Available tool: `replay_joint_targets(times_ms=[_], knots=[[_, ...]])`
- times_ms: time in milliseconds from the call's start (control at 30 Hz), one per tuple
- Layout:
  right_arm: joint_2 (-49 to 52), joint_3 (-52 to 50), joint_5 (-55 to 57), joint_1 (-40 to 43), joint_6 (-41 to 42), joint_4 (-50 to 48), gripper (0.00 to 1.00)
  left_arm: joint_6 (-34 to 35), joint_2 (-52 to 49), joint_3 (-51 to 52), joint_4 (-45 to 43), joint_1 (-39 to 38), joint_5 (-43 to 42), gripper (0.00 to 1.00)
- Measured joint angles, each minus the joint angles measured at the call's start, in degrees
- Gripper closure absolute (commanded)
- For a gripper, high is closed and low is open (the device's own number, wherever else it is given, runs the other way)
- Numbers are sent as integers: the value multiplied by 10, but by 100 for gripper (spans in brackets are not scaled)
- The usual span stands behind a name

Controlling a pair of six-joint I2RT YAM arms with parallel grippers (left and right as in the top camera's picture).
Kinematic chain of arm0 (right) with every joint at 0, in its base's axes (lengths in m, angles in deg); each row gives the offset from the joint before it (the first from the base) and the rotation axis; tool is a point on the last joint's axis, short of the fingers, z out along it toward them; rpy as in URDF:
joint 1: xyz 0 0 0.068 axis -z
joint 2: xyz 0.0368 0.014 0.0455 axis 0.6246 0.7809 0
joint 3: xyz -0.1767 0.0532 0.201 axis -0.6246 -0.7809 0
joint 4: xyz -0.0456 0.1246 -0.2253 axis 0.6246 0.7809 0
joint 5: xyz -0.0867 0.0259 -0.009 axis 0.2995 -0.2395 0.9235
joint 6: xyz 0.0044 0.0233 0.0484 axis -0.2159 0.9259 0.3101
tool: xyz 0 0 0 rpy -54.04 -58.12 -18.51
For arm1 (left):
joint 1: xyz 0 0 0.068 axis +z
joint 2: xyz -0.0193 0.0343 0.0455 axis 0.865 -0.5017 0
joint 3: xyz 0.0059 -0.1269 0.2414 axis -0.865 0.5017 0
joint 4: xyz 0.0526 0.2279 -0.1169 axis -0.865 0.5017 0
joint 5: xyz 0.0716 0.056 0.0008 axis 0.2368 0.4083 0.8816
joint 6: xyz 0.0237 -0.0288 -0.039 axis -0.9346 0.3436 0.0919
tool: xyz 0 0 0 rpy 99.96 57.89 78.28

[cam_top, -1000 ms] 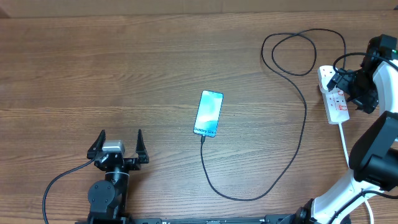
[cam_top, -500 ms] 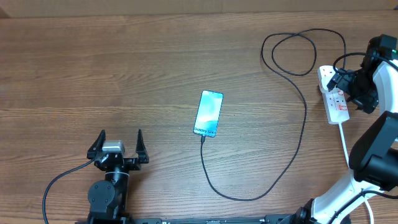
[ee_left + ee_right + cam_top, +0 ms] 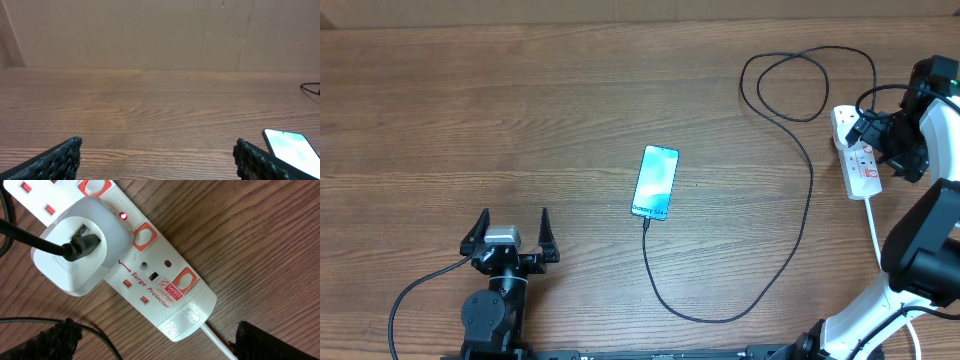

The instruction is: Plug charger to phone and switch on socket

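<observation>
Brown wood-grain table (image 3: 520, 100) — the phone (image 3: 656, 182) lies flat near its centre, screen lit and face up. The charger (image 3: 810, 190) meets the phone's near short edge, sweeps right, loops at the far side and ends in a white adapter (image 3: 75, 255) seated in the socket (image 3: 165, 280) at the table's right edge. A small red lamp (image 3: 122, 216) glows beside the adapter. The right gripper (image 3: 157, 342) hovers over the socket, fingers spread wide, holding nothing. The left gripper (image 3: 514, 215) — equally spread, empty — sits near left, well apart from the phone.
</observation>
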Motion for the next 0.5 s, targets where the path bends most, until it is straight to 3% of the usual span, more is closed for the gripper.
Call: replay_joint_targets(times_ms=[267,500], knots=[[-12,0,0,-1,0,0,0,0,0,0,0,0,0,0],[-106,0,0,-12,0,0,0,0,0,0,0,0,0,1]])
